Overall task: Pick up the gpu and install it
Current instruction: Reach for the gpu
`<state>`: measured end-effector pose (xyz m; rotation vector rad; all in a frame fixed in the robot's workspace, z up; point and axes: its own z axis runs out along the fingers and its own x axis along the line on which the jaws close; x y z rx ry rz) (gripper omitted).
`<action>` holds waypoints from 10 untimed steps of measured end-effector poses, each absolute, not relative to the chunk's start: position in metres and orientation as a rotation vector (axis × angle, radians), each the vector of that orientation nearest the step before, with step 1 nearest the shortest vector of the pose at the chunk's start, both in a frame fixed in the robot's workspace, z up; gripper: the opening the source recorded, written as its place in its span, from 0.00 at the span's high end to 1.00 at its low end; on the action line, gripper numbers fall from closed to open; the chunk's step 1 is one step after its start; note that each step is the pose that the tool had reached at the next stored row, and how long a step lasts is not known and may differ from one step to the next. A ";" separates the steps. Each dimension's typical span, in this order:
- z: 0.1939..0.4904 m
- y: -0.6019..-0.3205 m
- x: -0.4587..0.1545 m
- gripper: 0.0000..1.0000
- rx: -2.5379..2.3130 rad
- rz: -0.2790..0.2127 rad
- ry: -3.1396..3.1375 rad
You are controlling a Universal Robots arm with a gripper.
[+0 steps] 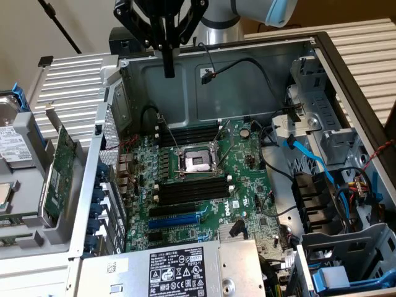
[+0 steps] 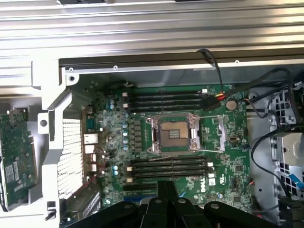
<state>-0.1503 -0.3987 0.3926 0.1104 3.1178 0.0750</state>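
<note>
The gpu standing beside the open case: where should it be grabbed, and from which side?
Probably by its upper long edge, from above: the gpu stands on edge in a grey holder, lower edge buried, thin flat faces exposed for the pincer to pinch.

We see an open computer case (image 1: 179, 80) with a large green motherboard (image 1: 247, 185) on its floor. At the board's middle sits a silver processor socket (image 1: 197, 162), with rows of empty black memory slots (image 1: 189, 190) on two sides of it. A grey power supply (image 1: 179, 266) with a label lies just beside the board; a blue cable (image 1: 309, 158) runs at the exterior view's right.
</note>
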 end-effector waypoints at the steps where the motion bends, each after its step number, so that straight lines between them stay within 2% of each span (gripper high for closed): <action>1: 0.393 -0.399 -0.155 0.89 0.111 0.075 3.118; 10: 0.393 -0.399 -0.195 0.89 0.110 0.075 3.118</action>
